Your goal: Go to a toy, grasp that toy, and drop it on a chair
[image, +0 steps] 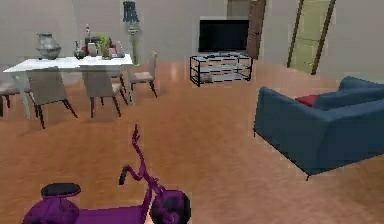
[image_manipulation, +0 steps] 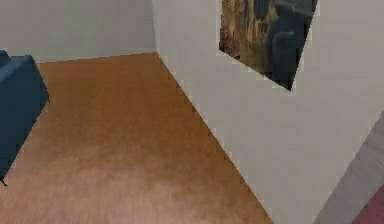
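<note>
A purple toy scooter-bike (image: pixel 105 200) with a black seat and dark front wheel stands on the wooden floor at the forward view's bottom edge, left of the middle. Several beige dining chairs (image: pixel 100 90) stand around a white dining table (image: pixel 60 65) at the far left; one chair (image: pixel 145 75) stands at the table's right end.
A blue sofa (image: pixel 320 120) with a red cushion fills the forward view's right; its end shows as a blue sofa (image_manipulation: pixel 15 100) at the arm side view's left. A TV (image: pixel 223 35) on a metal stand is at the back. A white wall with a dark picture (image_manipulation: pixel 265 35) runs across the arm side view's right.
</note>
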Controlling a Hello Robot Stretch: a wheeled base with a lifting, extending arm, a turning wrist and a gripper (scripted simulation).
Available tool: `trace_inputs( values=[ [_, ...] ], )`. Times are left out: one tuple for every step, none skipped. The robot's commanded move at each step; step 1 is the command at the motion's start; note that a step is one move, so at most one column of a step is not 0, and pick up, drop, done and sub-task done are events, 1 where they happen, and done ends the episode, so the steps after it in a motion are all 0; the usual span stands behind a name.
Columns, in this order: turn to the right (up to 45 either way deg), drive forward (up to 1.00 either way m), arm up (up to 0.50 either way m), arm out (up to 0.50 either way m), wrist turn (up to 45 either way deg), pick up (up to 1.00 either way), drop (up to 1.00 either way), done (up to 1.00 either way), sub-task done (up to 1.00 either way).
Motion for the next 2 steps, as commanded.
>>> trace_inputs(
  values=[
    [45.0,0.00,0.00,0.00,0.0,0.00,0.00,0.00,0.00],
    [18.0,0.00,0.00,0.00,0.0,0.00,0.00,0.00,0.00]
  ],
)
